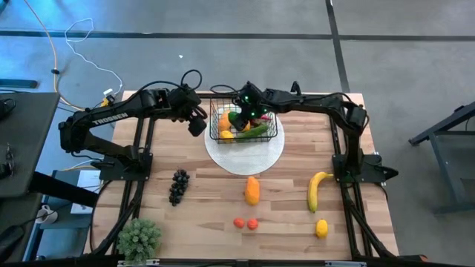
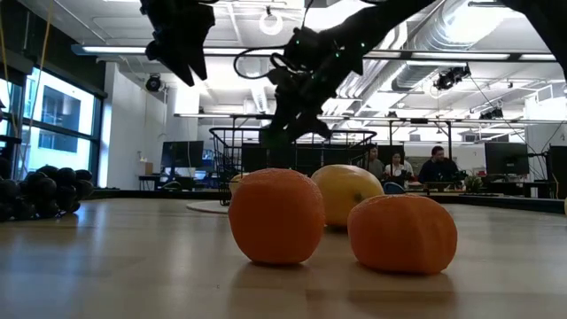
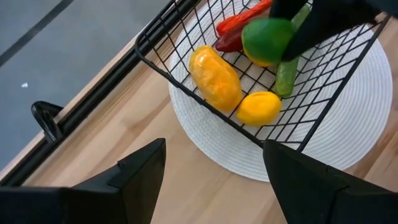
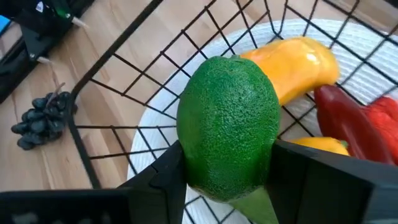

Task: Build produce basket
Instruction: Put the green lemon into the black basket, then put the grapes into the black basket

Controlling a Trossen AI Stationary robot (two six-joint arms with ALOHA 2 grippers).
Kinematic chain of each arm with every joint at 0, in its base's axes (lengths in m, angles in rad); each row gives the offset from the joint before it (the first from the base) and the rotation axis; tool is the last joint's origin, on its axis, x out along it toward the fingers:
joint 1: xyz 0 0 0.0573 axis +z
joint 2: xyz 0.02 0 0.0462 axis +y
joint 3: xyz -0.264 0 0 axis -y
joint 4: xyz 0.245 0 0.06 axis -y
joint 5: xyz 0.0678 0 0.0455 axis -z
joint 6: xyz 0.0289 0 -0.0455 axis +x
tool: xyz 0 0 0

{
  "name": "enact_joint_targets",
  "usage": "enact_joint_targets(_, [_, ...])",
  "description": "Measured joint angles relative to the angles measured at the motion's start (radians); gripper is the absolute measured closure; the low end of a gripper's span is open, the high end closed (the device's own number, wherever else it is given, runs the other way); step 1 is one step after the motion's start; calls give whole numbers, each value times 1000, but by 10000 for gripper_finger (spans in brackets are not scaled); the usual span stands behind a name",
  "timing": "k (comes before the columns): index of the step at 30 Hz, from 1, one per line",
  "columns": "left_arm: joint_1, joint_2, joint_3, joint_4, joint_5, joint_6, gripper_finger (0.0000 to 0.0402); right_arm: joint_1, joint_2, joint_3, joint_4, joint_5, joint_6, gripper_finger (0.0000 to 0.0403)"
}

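While clamping a lime [image 4: 228, 127], right tool [image 1: 251, 113] overhangs the basket [image 1: 270, 133] (plate [image 1: 245, 157] beneath).

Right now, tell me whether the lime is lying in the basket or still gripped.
Still gripped. The lime sits between the right gripper fingers, above the basket, not resting on its mesh.

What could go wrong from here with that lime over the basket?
1. The right gripper holds the lime above the basket; released off-centre, it may glance off the yellow pepper or the rim and roll out.
2. The left gripper hovers open beside the basket, so a swing could nudge it off the plate.
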Motion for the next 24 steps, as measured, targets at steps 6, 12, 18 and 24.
enact_joint_targets(6, [0,0,0,0,12,-56,145,0,0,-82,59,7,-25,256])
enact_joint_targets(12, [-1,0,0,1,35,-71,145,0,0,-103,54,8,-111,212])
enact_joint_targets(18, [-1,0,0,1,36,-74,145,1,0,-103,57,8,-112,177])
enact_joint_targets(24, [-1,0,0,0,77,-73,145,-8,0,-103,55,8,-97,144])
